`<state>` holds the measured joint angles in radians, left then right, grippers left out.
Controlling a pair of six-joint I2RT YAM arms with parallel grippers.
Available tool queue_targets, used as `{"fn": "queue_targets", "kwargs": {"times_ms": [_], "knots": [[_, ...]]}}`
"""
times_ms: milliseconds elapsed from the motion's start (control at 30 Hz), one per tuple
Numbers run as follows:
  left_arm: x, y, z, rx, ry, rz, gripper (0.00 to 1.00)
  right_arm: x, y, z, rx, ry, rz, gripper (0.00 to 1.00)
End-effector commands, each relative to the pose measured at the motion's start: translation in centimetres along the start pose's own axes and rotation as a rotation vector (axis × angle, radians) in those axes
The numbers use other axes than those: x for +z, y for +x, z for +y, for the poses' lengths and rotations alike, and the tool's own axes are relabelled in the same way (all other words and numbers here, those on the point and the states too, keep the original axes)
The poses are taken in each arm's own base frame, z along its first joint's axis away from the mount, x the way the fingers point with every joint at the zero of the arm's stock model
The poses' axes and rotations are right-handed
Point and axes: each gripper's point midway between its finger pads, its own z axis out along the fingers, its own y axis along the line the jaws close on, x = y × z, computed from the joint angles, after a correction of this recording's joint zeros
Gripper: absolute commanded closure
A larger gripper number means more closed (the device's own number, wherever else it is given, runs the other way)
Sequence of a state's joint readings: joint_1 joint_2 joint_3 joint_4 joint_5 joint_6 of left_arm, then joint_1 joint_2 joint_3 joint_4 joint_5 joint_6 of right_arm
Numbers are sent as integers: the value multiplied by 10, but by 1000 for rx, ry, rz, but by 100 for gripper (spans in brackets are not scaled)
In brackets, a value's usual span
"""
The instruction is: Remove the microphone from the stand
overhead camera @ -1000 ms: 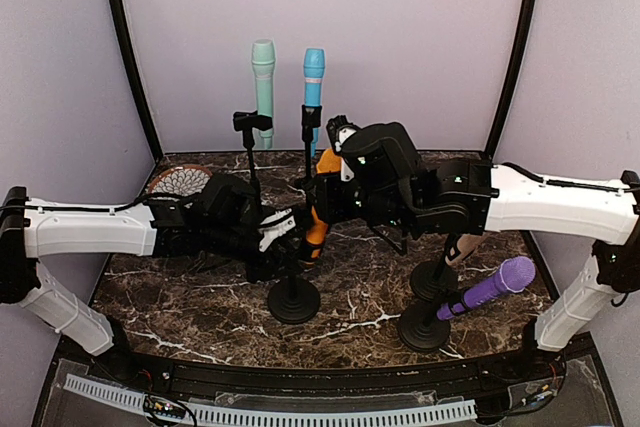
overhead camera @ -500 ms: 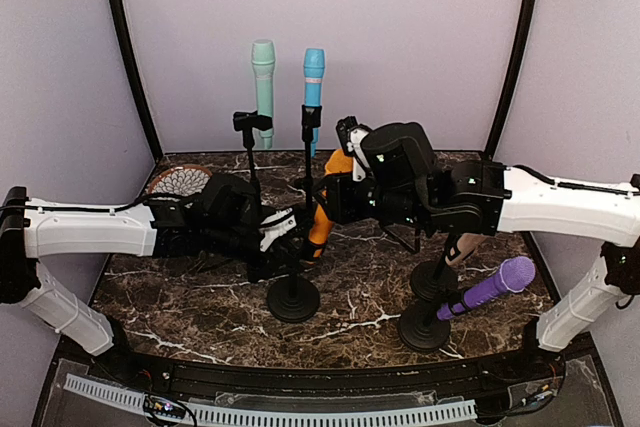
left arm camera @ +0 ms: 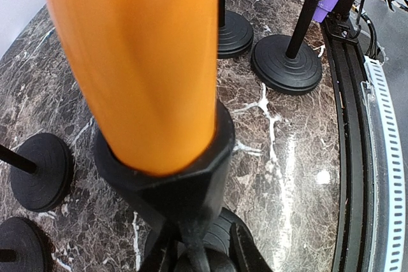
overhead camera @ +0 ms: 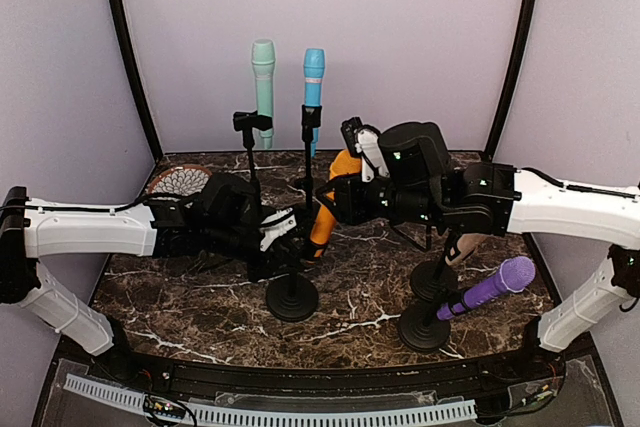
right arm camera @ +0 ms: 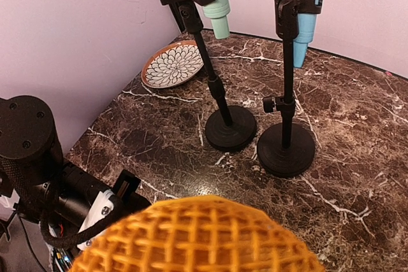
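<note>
The orange microphone point(overhead camera: 328, 205) stands near the middle of the desk point(overhead camera: 365, 312). Its lower end is seated in the black clip point(left arm camera: 167, 179) of the stand point(overhead camera: 292, 299).

The right end effector point(overhead camera: 353, 147) reaches in from the right and is clamped on the microphone's mesh head. That head fills the bottom of the right wrist view, where the fingers themselves hardly show. The left end effector point(overhead camera: 279, 235) comes in from the left, lower down, and is closed on the stand's stem just below the clip. The orange body rises directly above it and crowds the left wrist view. The microphone thus spans the 2 end effectors, with its head in the right one and its tail just above the left one.

The microphone's long axis is tilted rather than upright. The head points up and toward the far right, and the tail points down toward the near left, into the clip. The stand's round base rests on the desk, nearer than the clip.

At the far side, a mint microphone point(overhead camera: 262, 72) and a blue microphone point(overhead camera: 313, 72) stand upright side by side on 2 other stands. A purple microphone point(overhead camera: 492, 289) leans at the near right, its head pointing right. A patterned plate point(overhead camera: 178, 179) lies at the far left of the desk.
</note>
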<state>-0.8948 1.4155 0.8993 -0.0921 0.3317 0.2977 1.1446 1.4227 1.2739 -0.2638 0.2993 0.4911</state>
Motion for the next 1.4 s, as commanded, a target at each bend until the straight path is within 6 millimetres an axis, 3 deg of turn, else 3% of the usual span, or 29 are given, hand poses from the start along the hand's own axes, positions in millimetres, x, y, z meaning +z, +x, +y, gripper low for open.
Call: {"fn": "queue_targets", "kwargs": {"times_ms": [0, 367, 700, 1100, 1367], "knots": [[2, 6, -1, 9, 3, 21, 100, -12, -38, 11, 46, -20, -116, 86], [7, 10, -5, 29, 1, 38, 100, 5, -36, 1, 85, 152, -82, 87], [10, 11, -11, 36, 19, 49, 100, 0, -44, -6, 70, 195, -97, 87], [13, 14, -15, 46, 26, 64, 100, -22, -61, -4, 16, 23, -154, 86], [16, 15, -19, 55, 35, 76, 100, -33, -61, 16, -42, -134, -172, 86]]}}
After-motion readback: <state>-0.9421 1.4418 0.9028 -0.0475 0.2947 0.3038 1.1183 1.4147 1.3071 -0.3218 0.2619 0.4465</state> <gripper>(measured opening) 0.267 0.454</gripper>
